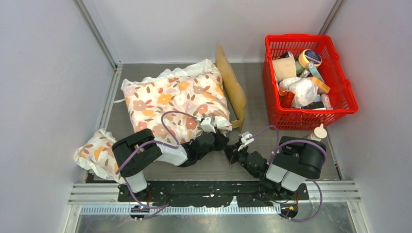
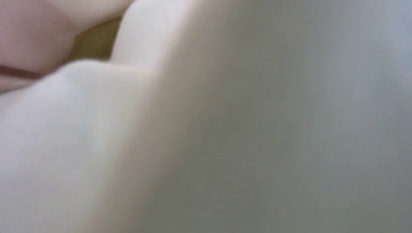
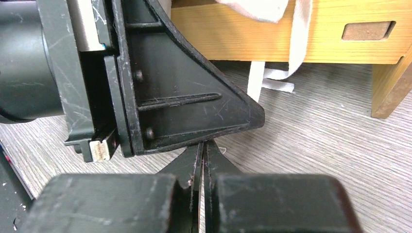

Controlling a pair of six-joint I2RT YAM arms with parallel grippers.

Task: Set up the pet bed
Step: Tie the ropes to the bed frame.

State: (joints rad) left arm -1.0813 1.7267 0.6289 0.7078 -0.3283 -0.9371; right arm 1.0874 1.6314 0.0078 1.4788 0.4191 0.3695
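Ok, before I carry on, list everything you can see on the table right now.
pet bed: one, light wood, table centre, mostly covered by the cushion
floral cushion: one, white with orange and red flowers, lying on the bed
small floral pillow: one, same print, near left edge of the table
red basket: one, red plastic, far right, full of mixed items
table: one, grey wood grain
left gripper: one, black, at the cushion's near right corner, jaws not visible
right gripper: one, black, shut and empty, low over the table beside the bed
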